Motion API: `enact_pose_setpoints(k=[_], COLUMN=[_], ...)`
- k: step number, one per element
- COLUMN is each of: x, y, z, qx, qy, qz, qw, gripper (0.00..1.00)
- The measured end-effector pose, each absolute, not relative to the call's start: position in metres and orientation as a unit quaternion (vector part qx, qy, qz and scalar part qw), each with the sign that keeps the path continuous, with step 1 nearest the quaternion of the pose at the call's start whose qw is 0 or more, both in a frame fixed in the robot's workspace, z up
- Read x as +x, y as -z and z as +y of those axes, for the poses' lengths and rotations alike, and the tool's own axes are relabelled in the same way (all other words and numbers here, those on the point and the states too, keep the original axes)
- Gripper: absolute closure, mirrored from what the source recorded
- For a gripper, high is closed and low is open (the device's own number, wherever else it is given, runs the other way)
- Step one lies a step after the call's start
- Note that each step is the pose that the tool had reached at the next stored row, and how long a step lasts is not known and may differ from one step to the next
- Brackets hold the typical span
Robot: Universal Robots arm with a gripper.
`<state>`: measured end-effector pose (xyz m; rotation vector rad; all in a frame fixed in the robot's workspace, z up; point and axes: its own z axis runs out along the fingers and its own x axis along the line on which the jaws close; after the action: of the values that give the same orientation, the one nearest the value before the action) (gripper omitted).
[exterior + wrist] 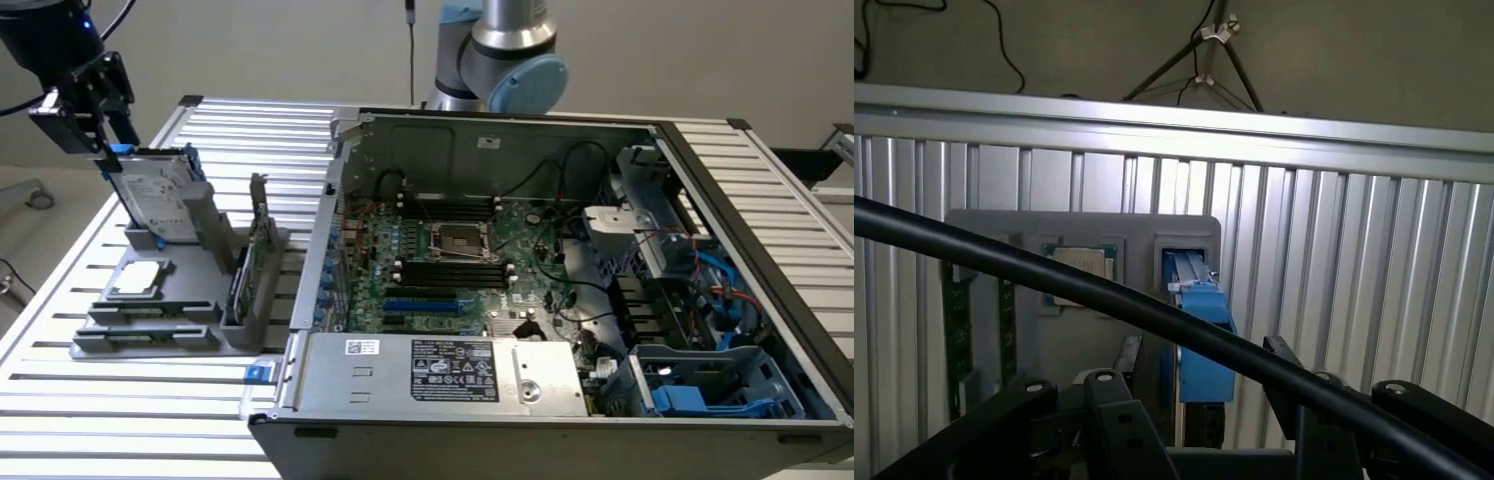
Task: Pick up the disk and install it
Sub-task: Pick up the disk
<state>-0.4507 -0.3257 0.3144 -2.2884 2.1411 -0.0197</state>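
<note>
- The picking-up step is in hand; the disk (154, 200) is not yet held.
- The disk is stood on its edge in the gray holder (167, 325) on the counter (134, 425), at the exterior view's left, beside the open computer case (747, 200).
- The claw (118, 142) is pointed down and set wide open, right over the disk's top edge.
- In the wrist view, the blue rail (1199, 320) is seen between the two fingers (1116, 412).
- For a good hold, the disk likely needs to be caught between both fingers.
</note>
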Motion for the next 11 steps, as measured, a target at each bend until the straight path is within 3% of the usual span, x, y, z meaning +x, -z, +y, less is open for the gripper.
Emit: enact_pose_setpoints(k=[11], x=[-0.452], y=[-0.294], z=[-0.326], qx=[-0.729], qy=[0.006], qz=[0.684], qw=[0.004], gripper=[0.4])
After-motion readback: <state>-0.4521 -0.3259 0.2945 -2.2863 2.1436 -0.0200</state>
